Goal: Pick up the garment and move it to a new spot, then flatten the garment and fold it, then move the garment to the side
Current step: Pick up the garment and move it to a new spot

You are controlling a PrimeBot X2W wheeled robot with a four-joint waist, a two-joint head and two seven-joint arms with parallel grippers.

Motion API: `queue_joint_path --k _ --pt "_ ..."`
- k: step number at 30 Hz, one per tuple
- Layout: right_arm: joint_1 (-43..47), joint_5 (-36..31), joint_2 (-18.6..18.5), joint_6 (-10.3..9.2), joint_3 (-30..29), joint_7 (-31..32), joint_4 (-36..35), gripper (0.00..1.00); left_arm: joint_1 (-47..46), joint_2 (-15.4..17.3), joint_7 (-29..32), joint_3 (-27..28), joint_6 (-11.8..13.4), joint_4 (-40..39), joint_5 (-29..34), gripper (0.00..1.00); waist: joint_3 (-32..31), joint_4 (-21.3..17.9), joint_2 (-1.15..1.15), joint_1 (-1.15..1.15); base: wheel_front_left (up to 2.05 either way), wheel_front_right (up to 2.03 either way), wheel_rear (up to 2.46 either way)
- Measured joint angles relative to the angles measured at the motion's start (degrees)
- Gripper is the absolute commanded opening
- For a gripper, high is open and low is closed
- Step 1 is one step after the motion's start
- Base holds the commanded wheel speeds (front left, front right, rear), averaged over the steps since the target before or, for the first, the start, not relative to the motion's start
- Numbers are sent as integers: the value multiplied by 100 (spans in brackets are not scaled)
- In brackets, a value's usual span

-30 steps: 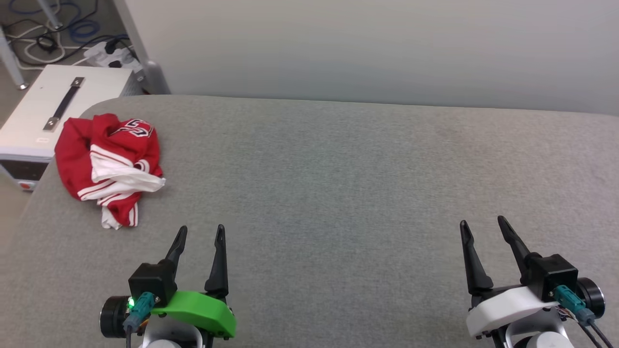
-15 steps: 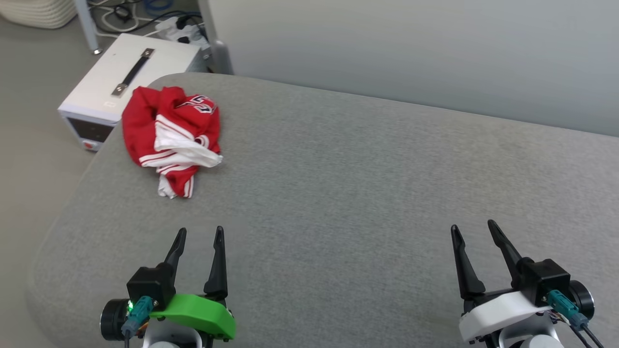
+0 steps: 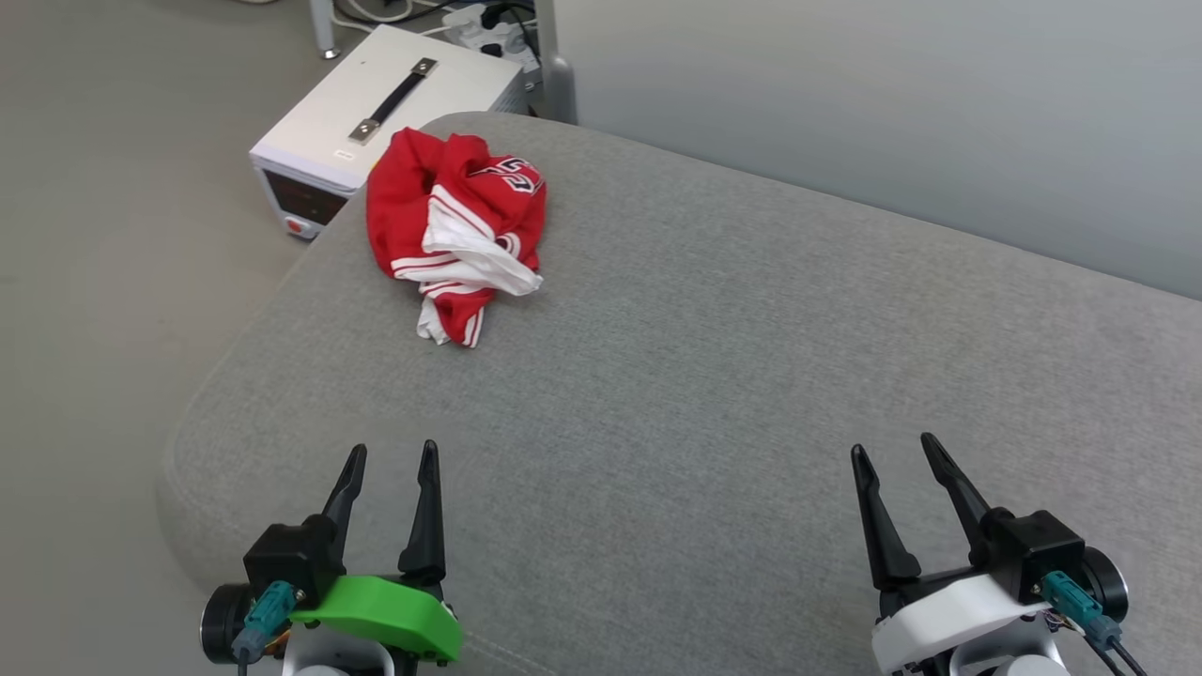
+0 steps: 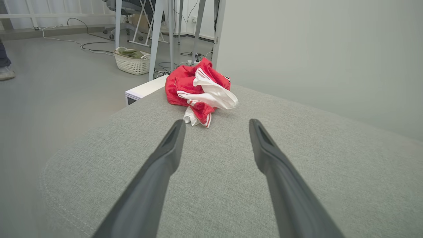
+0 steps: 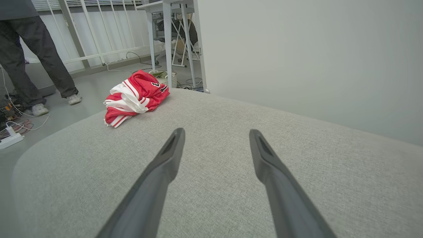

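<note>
The garment (image 3: 455,221), a red jersey with white sleeves and striped trim, lies crumpled near the far left corner of the grey padded surface (image 3: 714,376). It also appears bunched up ahead in the left wrist view (image 4: 198,89) and off to the left in the right wrist view (image 5: 135,96). My left gripper (image 3: 392,455) hovers open over the near left edge, well short of the garment, nothing between its fingers. My right gripper (image 3: 892,446) hangs open at the near right, far from the garment and empty.
A white box with a black handle (image 3: 390,108) stands on the floor just past the surface's far left corner. A pale wall (image 3: 892,113) runs behind. A white basket (image 4: 132,61), cables and table legs lie beyond. A person's legs (image 5: 23,59) stand at the left.
The head camera has swung left, so the garment and the white box sit further right and higher in the picture. Both grippers stay open; the garment has not moved on the surface.
</note>
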Motion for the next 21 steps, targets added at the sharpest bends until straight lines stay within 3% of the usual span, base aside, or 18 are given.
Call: queue_joint_path --k 9,21 --pt "-1 -9 3 0 55 -1 14 100 0 0 -1 -20 1 -53 -42 100 83 214 0 0 0 0 0" --pt "-108 -177 1 0 80 -2 -48 100 -52 1 -1 79 51 -83 -26 100 360 131 0 0 0 0 0"
